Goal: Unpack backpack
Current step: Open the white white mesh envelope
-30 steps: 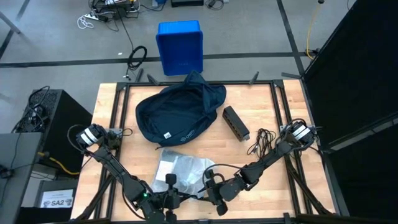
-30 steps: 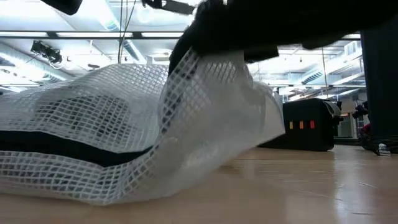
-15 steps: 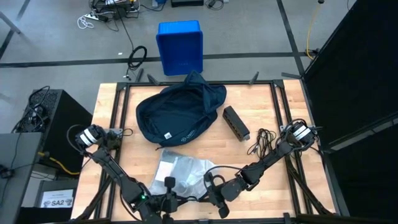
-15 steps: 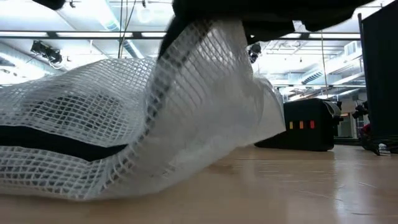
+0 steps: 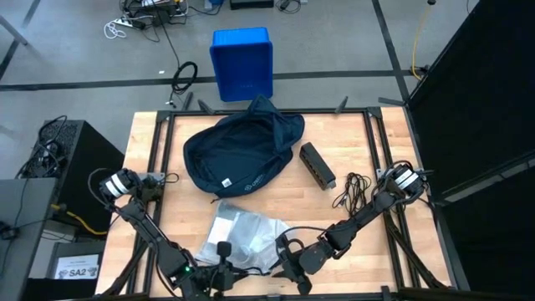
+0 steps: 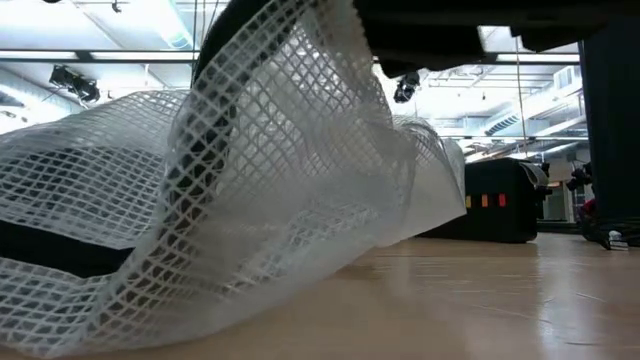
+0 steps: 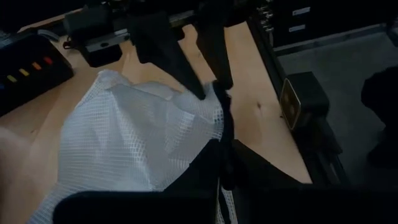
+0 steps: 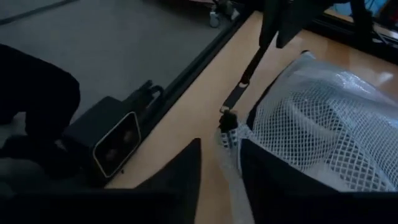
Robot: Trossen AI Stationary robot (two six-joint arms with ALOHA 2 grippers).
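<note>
The dark navy backpack [image 5: 242, 155] lies on the table's far middle. A white mesh pouch [image 5: 244, 236] with a black zipper lies near of it; in the low view [image 6: 230, 200] its near edge is raised and its bottom rests on the table. My left gripper [image 5: 224, 251] and my right gripper [image 5: 282, 248] are both at the pouch's near edge, the left shut on it, the right partly open. The left wrist view shows the pouch [image 7: 137, 137] with my right gripper's fingers [image 7: 186, 62] at its corner. My left gripper pinches the dark zipper pull strap [image 8: 244, 78] at the pouch's near edge, coming level from the table's left. The strap runs taut from its fingers to the pouch's corner. My right gripper is partly open at the mesh corner beside the zipper end [image 8: 227, 134], coming from the table's right; the corner is lifted off the table.
A black box [image 5: 318, 165] with coloured buttons and a coil of black cable [image 5: 351, 191] lie right of the backpack. A blue plastic bin [image 5: 242, 63] stands on the floor beyond the far edge. Bare wood shows at the table's left and right.
Both grippers have gone a little toward the table's near edge, the left still shut on the pouch, the right partly open. The pouch's held near edge has risen and billowed out in the low view, while its far part has stayed on the table.
</note>
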